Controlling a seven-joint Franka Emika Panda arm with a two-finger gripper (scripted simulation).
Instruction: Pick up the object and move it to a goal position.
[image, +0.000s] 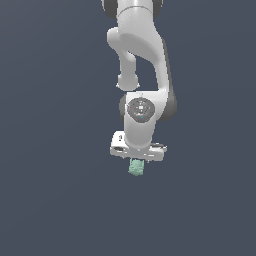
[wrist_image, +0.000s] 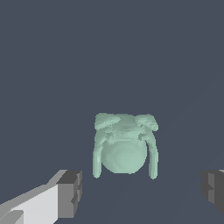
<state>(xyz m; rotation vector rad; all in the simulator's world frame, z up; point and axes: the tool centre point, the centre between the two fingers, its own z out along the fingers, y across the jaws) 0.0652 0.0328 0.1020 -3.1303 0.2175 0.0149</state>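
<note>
Hand (wrist_image: 140, 192) open wide, fingers (wrist_image: 70, 193) well apart and gripping nothing. The mint-green object (wrist_image: 124, 146) lies on the plain dark surface (image: 50, 200) just below the hand, between the fingers' line, untouched.

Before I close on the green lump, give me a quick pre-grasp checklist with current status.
1. Gripper open: ok, fingers stand wide apart.
2. Green lump between the fingers: ok in the wrist view.
3. Lump narrower than the opening: ok.
4. Fingers clear of the lump: ok, gaps show on both sides.
5. Low enough to close: cannot tell; in the exterior view the lump sits just under the hand.
6. Goal position: cannot tell, no marker shows.
</note>
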